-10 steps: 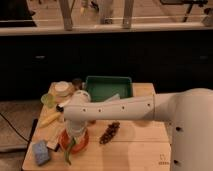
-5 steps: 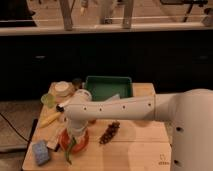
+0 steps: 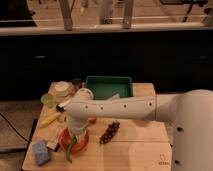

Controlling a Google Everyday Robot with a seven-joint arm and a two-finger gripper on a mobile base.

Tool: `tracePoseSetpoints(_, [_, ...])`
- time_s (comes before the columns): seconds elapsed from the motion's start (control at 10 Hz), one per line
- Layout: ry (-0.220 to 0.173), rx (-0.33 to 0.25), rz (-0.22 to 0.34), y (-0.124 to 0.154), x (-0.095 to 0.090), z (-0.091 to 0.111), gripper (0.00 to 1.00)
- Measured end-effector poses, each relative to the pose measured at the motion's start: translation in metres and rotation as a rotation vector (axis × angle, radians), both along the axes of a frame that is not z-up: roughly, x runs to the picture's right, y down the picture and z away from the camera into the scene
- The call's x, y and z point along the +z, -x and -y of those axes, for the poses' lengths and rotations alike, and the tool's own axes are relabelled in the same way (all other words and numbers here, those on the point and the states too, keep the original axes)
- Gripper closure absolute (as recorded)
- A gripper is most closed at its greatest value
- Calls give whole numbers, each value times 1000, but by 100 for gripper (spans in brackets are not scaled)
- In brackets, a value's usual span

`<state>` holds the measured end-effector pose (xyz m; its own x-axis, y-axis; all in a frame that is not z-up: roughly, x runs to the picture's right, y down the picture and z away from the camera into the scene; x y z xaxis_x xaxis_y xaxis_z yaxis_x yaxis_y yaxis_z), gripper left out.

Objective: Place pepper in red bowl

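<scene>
Camera view: white robot arm [image 3: 120, 107] reaches in from the right edge and ends left of centre over a light wooden surface [image 3: 137, 150].

Claw [image 3: 77, 131] points straight down, directly over the small round orange-red bowl [image 3: 84, 145] in the lower left of the frame. Its tip hangs a little above the bowl's rim. Claw opening: cannot tell, and cannot tell if it has hold of anything.

Slender, slightly curved green pepper [image 3: 70, 150] is at the bowl. Its upper end is inside, under the claw. Its lower end sticks out over the front-left rim and points toward the bottom edge. Contact between pepper and claw: cannot tell.

Other items on the surface:
- blue rectangular sponge-like block [image 3: 41, 152], just left of the bowl, not touching it
- yellow elongated item [image 3: 50, 120], up-left of the bowl
- pale green cup [image 3: 48, 100], above the yellow item
- white round container [image 3: 62, 88], upper left
- large green rectangular tray [image 3: 107, 86], top centre, behind the arm
- dark brown knobbly cluster [image 3: 110, 132], right of the bowl and apart from it
</scene>
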<state>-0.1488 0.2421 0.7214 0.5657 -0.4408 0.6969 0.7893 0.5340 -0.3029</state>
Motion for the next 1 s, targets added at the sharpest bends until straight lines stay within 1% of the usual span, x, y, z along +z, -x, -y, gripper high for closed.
tracePoseSetpoints(0.2, [6, 5, -7, -3, 2, 3, 64])
tracePoseSetpoints(0.5, [13, 15, -13, -5, 5, 9, 54])
tracePoseSetpoints(0.9, [21, 26, -21, -6, 9, 14, 54])
tracePoseSetpoints(1.0, [23, 30, -23, -6, 11, 16, 50])
